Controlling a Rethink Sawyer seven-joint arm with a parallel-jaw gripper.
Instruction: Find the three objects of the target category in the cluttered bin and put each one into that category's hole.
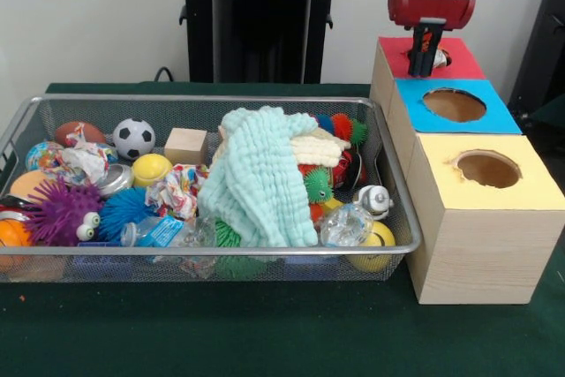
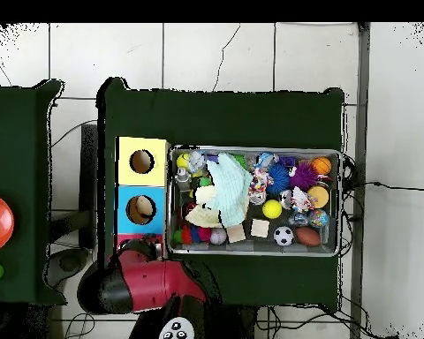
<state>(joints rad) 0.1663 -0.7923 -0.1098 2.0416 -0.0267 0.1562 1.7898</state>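
The wire-mesh bin [image 1: 212, 98] sits on the green table, full of toys, and shows in the overhead view too [image 2: 255, 148]. My gripper [image 1: 425, 57] hangs just in front of the red-topped hole [image 1: 448, 52] on the far box, its tip near the edge by the blue top. A small pale thing [image 1: 440, 60] shows at the hole beside the gripper; I cannot tell what it is. In the overhead view the red arm [image 2: 149, 282] covers most of the red box [image 2: 125, 238]. No yellow, brown or tiger-striped plush animal shows in the bin; a mint cloth [image 1: 256, 174] covers its middle.
The blue-topped box [image 1: 455, 105] and the yellow-topped box [image 1: 487, 169] stand in a row in front of the red one, against the bin's side. In the bin lie spiky balls [image 1: 60, 211], a soccer ball [image 1: 133, 138], a wooden block [image 1: 185, 145] and a yellow ball [image 1: 151, 168].
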